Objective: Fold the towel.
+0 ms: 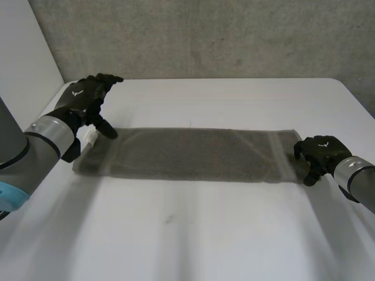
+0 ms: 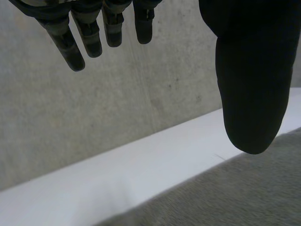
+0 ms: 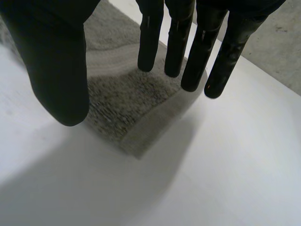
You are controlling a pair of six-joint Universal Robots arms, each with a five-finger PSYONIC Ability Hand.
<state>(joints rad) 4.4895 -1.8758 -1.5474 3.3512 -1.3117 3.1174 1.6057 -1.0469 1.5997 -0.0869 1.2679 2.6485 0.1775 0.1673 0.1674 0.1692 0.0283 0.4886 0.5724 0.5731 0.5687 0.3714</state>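
One towel (image 1: 187, 153) is laid flat on the white table (image 1: 234, 234) as a long grey strip, running crosswise with a short end towards each arm. The left hand (image 1: 87, 99) is held in the air over the towel's left end. In its wrist view the fingers (image 2: 75, 47) and thumb are seen straight and spread with nothing between them, so it is released and no cloth is touched. The right hand (image 1: 319, 151) is set at the towel's right end, over a corner of it. Its fingers (image 3: 150, 42) point down, straight, with the thumb set apart, and no cloth is pinched, so it too is released. Whether its fingertips touch the cloth cannot be told.

The step in hand is judged to be the reach before a grasp. The towel lies already folded lengthwise into a narrow strip and nothing is now held, so the next fold is not begun.

For the next move, only the right hand would likely have to be lowered onto its own end — the left can stay raised and clear. The cloth would then be pinched between thumb and fingers at the edge. After that, one short end could be lifted and carried over onto the other, the edges being kept in line so that the strip is halved squarely.

Counted: one towel, one table, two hands, with a grey wall (image 1: 205, 35) behind.
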